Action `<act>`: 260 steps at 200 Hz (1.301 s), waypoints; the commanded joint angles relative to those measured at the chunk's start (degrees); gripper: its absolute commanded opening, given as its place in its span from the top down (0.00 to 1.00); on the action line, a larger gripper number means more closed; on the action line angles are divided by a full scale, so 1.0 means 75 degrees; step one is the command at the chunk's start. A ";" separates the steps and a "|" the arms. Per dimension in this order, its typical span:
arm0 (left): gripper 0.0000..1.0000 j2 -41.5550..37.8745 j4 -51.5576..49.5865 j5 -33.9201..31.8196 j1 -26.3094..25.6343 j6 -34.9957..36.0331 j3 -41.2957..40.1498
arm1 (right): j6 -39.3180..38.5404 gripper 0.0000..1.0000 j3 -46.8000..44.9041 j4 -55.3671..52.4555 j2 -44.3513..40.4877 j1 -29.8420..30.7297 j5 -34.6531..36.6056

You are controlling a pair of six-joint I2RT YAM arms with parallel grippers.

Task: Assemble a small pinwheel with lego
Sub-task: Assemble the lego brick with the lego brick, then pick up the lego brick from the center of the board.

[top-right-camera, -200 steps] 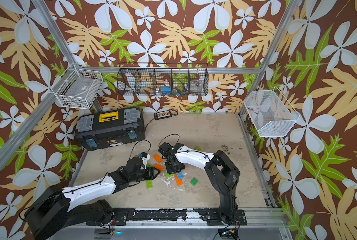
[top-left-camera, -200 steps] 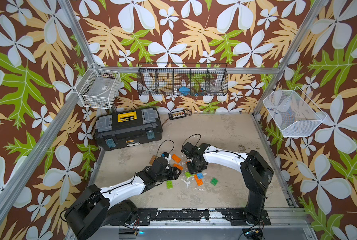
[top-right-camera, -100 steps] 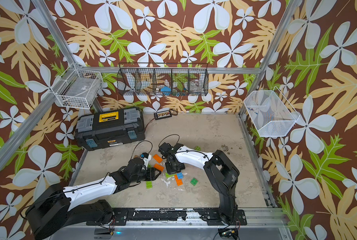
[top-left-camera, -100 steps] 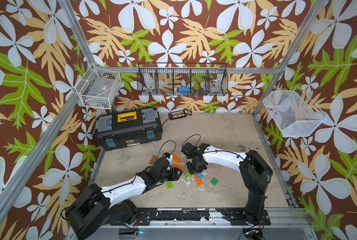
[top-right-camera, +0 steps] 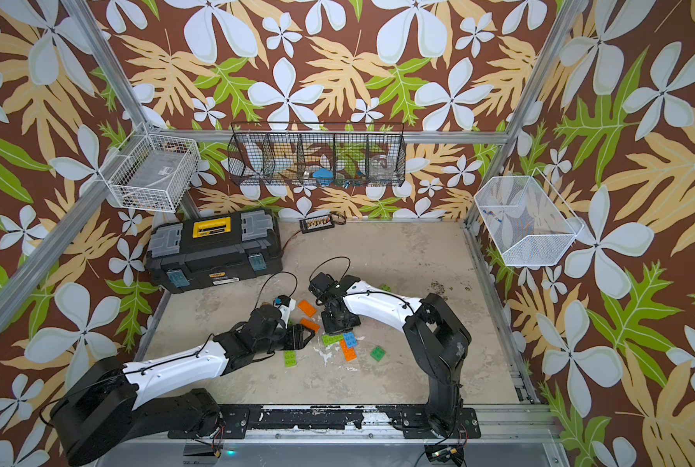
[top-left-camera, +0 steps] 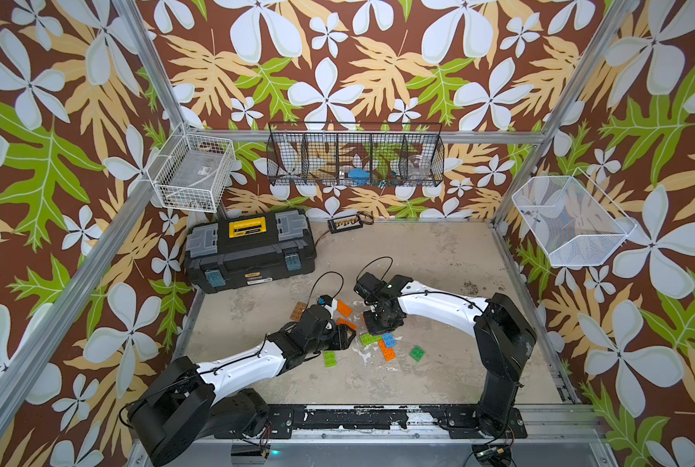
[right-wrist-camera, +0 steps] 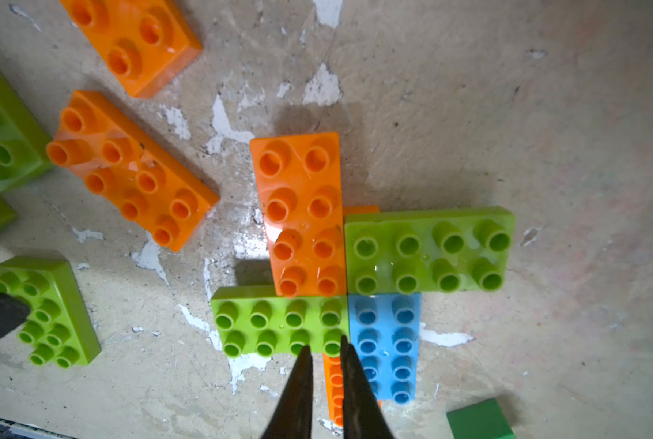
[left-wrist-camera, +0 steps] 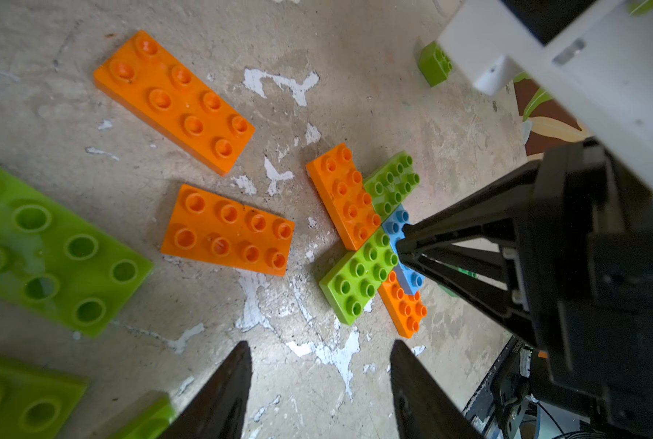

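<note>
The lego pinwheel (right-wrist-camera: pixel 385 342) lies flat on the floor. It is an orange, a blue and two lime green bricks set round a centre, on an orange brick beneath. It shows in both top views (top-left-camera: pixel 382 341) (top-right-camera: pixel 344 341). My right gripper (right-wrist-camera: pixel 325 344) points down at the seam between a lime green brick (right-wrist-camera: pixel 279 323) and the blue one. Its jaws are a narrow slit apart and hold nothing. My left gripper (left-wrist-camera: pixel 319 365) hovers open and empty over bare floor beside the pinwheel (left-wrist-camera: pixel 370 235). Two loose orange bricks (left-wrist-camera: pixel 173 100) (left-wrist-camera: pixel 228 235) lie near it.
A lime green brick (top-left-camera: pixel 329 358), a green square (top-left-camera: pixel 417 352) and a brown brick (top-left-camera: pixel 298 311) lie loose around the arms. A black toolbox (top-left-camera: pixel 251 248) stands at the back left. Wire baskets (top-left-camera: pixel 354 159) (top-left-camera: pixel 192 174) (top-left-camera: pixel 568 220) hang on the walls.
Both arms stay almost where they were, with only a slight shift of the right wrist. No brick has moved.
</note>
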 commanded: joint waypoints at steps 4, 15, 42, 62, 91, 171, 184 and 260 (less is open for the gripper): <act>0.40 0.0027 -0.0090 0.0026 -0.0005 0.0133 0.0051 | -0.0003 0.83 -0.0077 -0.0137 -0.0120 0.0006 0.0102; 0.40 0.0039 -0.0090 0.0026 -0.0036 0.0144 0.0074 | 0.0017 0.83 -0.0178 -0.0111 -0.0206 -0.0006 0.0137; 0.40 0.0213 -0.0200 -0.0220 -0.0450 0.0287 0.0367 | 0.0063 0.83 -0.0978 0.0014 -0.0918 -0.0278 0.0163; 0.40 0.0538 -0.0185 -0.0480 -0.1028 0.0395 0.0700 | 0.0078 0.81 -0.1782 0.0009 -0.1631 -0.0638 0.0168; 0.40 0.1173 -0.0030 -0.0763 -0.1940 0.0575 0.1251 | 0.0106 0.74 -0.2890 0.0083 -0.2638 -0.1076 0.0024; 0.40 0.1412 0.0752 -0.0977 -0.2911 0.0198 0.1150 | -0.1135 0.30 -0.3658 0.0561 -0.3103 -0.1402 -0.0210; 0.40 0.1306 0.0701 -0.1046 -0.2911 0.0163 0.1066 | -0.1277 0.30 -0.3710 0.0662 -0.3007 -0.1480 -0.0309; 0.40 0.1280 0.0792 -0.1031 -0.2912 0.0101 0.0986 | -0.1462 0.47 -0.3992 0.0733 -0.2918 -0.1497 -0.0867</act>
